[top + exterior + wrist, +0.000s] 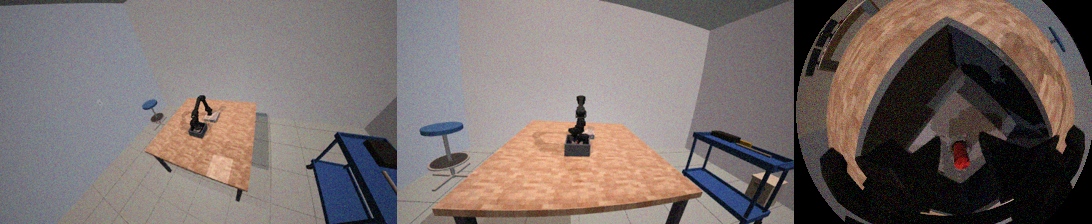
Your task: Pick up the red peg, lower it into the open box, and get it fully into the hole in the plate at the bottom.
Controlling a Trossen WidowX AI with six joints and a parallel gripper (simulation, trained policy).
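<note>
Looking from the wrist view and going left to right, you see the wooden table [174,145] [560,182] [849,95], then the dark wall of the open box [197,134] [576,150] [911,85]. Inside it lies the pale plate [944,115]. The carrying is done: the red peg [960,154] is down in the box, standing at the plate, apparently at its hole. What is left, in my judgement, is to make sure it is fully in; you cannot tell its depth here, as the hole's edge is hidden. Your black gripper [198,126] [578,137] [960,138] is down in the box too, its fingers roughly half open. One finger stands left of the peg and the other right, with a strip of plate visible on each side (the peg looks released, not gripped). If it proves proud of the plate, it would need a straight push down
</note>
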